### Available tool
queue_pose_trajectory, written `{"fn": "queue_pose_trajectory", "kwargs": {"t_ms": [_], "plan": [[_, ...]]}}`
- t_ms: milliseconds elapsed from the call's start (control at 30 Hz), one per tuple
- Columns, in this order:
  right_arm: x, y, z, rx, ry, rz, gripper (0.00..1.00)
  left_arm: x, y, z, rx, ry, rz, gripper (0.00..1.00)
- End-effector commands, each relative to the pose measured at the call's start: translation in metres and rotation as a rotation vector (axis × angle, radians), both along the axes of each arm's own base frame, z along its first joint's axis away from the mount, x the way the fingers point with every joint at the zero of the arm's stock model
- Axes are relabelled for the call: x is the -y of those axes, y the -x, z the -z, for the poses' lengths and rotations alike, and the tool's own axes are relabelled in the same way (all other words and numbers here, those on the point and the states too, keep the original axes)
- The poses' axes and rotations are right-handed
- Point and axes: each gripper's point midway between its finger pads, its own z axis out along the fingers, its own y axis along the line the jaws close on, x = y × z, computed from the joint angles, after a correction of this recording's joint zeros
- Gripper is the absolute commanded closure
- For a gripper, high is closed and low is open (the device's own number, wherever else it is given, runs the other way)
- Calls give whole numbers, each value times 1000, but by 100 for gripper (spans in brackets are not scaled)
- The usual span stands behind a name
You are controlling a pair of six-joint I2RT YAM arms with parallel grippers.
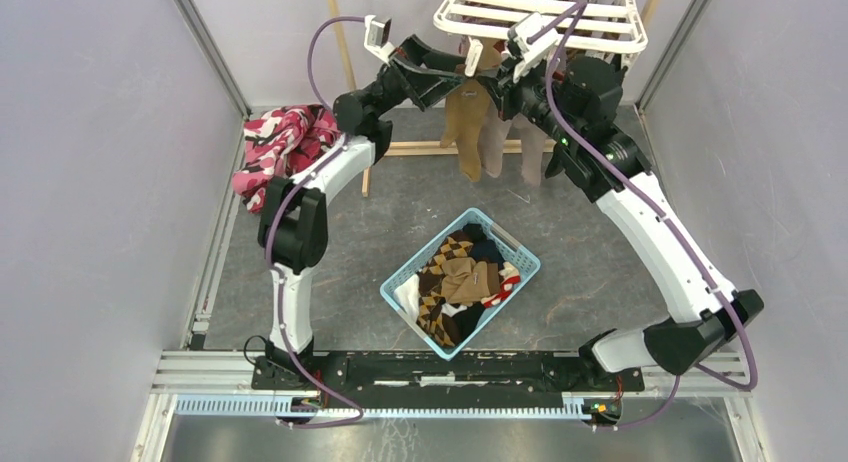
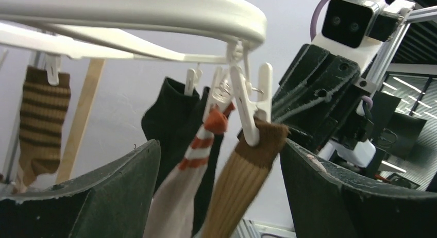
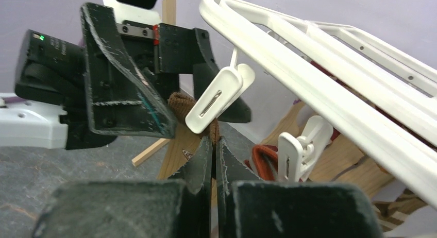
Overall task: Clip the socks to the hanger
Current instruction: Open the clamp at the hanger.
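Sock (image 2: 242,186) in tan rib hangs cuff-up, long axis vertical, from a clip (image 2: 247,106) at the hanger's (image 2: 154,11) near corner, between the left gripper's (image 2: 219,163) wide-open, empty jaws; the right gripper (image 3: 214,145), closed, points at its cuff.

White & blk arms (image 1: 665,252), purple cables (image 1: 311,50), blk scuffed fingers (image 2: 103,197), green LED (image 3: 41,37)

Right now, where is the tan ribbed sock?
The tan ribbed sock hangs from a clip under the hanger, mid left wrist view, right of the red-striped sock, inside the open left gripper.
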Motion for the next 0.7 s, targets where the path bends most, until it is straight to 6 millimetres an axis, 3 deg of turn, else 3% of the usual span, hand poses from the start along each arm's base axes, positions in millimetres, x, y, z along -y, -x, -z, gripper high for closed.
{"fn": "queue_pose_trajectory", "kwargs": {"t_ms": [0, 233, 433, 667], "plan": [[21, 20, -28, 120, 8, 11, 100, -25, 44, -40, 178, 60, -73, 9], [58, 36, -22, 145, 52, 57, 100, -43, 79, -25, 193, 49, -111, 9], [104, 33, -1, 116, 107, 143, 100, -55, 102, -4, 201, 34, -163, 11], [159, 26, 8, 129, 187, 309, 100, -63, 92, 40, 160, -128, -380, 12]]}}
